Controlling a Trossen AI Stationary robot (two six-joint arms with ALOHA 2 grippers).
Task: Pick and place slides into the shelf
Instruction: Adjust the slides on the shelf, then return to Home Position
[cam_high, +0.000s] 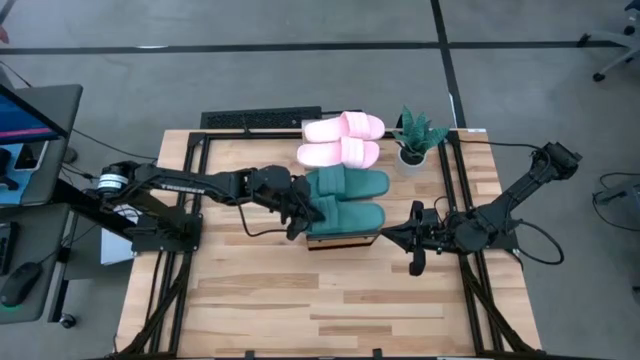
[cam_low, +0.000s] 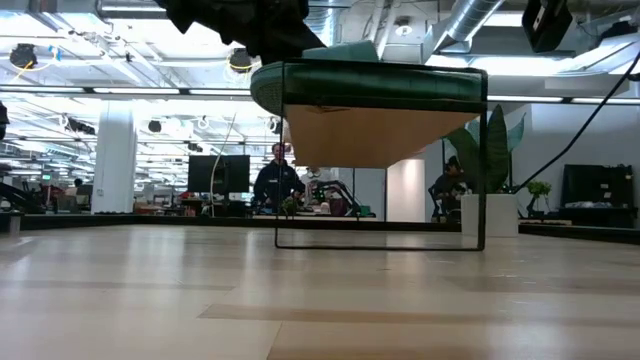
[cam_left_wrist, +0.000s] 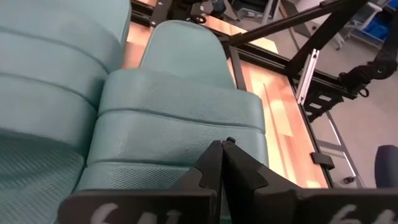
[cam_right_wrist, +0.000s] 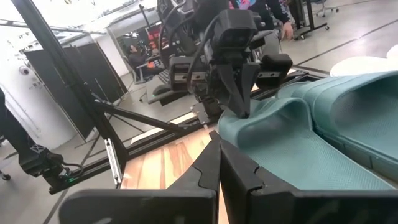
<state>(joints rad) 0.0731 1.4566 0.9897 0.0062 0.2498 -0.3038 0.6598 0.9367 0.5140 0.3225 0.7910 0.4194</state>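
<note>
The shelf, a wood plank on a thin black frame, stands mid-table. On its top lie two pink slides on the far side and two teal slides on the near side. My left gripper is shut at the left end of the near teal slide. My right gripper is shut and hovers just off the shelf's right end, pointing at the near teal slide and touching nothing. My left gripper meets the near teal slide with its shut fingers, on top of the slide's left end beside the strap. The fingers slant down from the table's left. The slide lies flat on the shelf top.
A small potted plant stands at the shelf's far right corner. A black keyboard-like bar lies at the table's far edge. Open wood table stretches along the near side. People and desks show in the room beyond.
</note>
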